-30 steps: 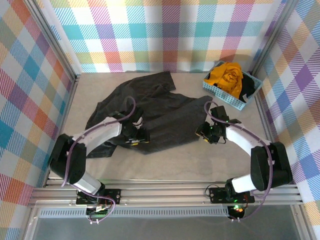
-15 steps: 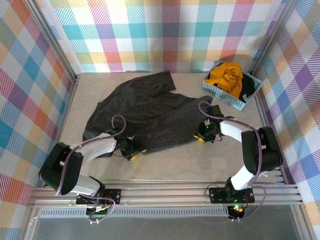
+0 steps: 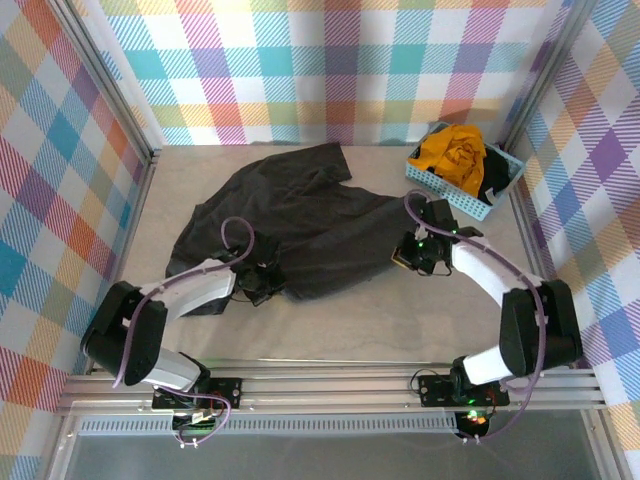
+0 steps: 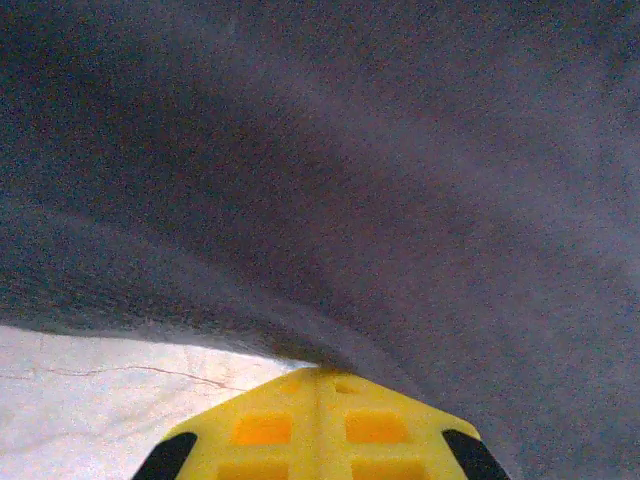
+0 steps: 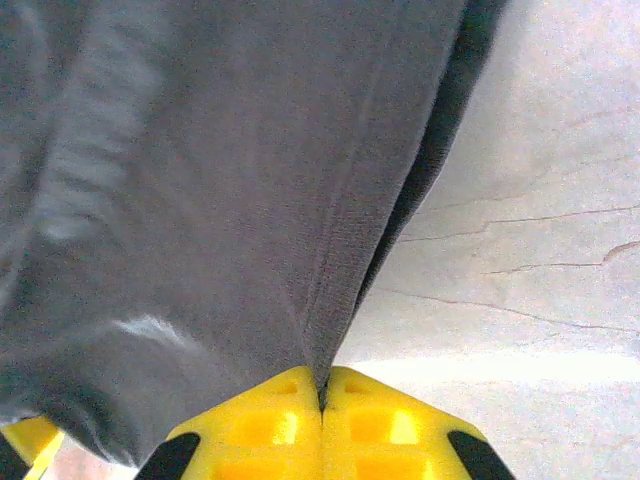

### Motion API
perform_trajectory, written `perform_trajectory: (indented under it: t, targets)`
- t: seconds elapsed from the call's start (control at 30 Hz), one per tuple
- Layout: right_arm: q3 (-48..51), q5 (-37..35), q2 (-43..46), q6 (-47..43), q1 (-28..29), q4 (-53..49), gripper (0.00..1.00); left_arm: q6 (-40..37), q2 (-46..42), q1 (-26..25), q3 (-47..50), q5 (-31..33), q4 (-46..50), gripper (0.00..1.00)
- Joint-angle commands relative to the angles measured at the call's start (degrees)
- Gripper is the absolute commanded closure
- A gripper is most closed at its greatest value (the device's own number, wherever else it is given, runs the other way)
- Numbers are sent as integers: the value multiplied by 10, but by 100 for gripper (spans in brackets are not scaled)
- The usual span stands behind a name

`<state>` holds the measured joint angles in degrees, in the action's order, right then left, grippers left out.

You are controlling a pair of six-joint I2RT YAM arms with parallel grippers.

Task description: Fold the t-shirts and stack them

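Note:
A dark charcoal t-shirt [image 3: 300, 215] lies spread and rumpled across the middle of the table. My left gripper [image 3: 263, 284] sits at its near-left hem. In the left wrist view the yellow fingers [image 4: 270, 430] are pressed together, and the left gripper [image 4: 318, 375] pinches the edge of the dark cloth [image 4: 360, 170]. My right gripper [image 3: 406, 257] is at the shirt's near-right edge. In the right wrist view the right gripper [image 5: 322, 378] is shut on a fold of the hem [image 5: 340, 290]. A mustard-yellow t-shirt [image 3: 452, 150] is bunched in the basket.
The light blue lattice basket [image 3: 440, 187] stands at the back right, with a dark piece of cloth [image 3: 497, 180] beside the yellow shirt. Bare pale table [image 3: 380, 320] runs along the near edge. Checked walls enclose the table on three sides.
Both grippers have closed on the dark shirt's near edge. The left gripper dropped to the hem and then drew slightly back; the right shifted a little up.

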<state>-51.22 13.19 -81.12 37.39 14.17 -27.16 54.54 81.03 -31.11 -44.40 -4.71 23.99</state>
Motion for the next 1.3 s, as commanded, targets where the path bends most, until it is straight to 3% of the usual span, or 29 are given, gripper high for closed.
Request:
perform_trajectory:
  t: [0.0, 0.27, 0.43, 0.57, 0.9, 0.97, 1.1, 1.27]
  targets:
    - [-37, 15, 32, -24, -1, -64, 100, -19, -66, -2, -24, 33, 41, 100]
    - [-87, 38, 66, -29, -1, -143, 100, -26, -144, 2, -44, 40, 112, 100]
    - [-115, 58, 49, -27, -1, -189, 100, -33, -130, 2, -46, 11, 110, 98]
    - [-162, 49, -28, -31, -4, -170, 100, -39, -109, 2, -51, 16, 97, 99]
    - [-413, -9, -323, 9, -11, -164, 100, -74, -26, 17, -105, 39, 79, 98]
    - [-461, -10, -383, 25, -19, -172, 94, -82, -7, 18, -121, 40, 80, 97]
    - [-519, 5, -457, 28, -33, -166, 74, -104, 26, 18, -147, 41, 94, 94]
    - [-469, -10, -390, -1, -35, -130, 55, -131, 39, 13, -152, 21, 109, 78]
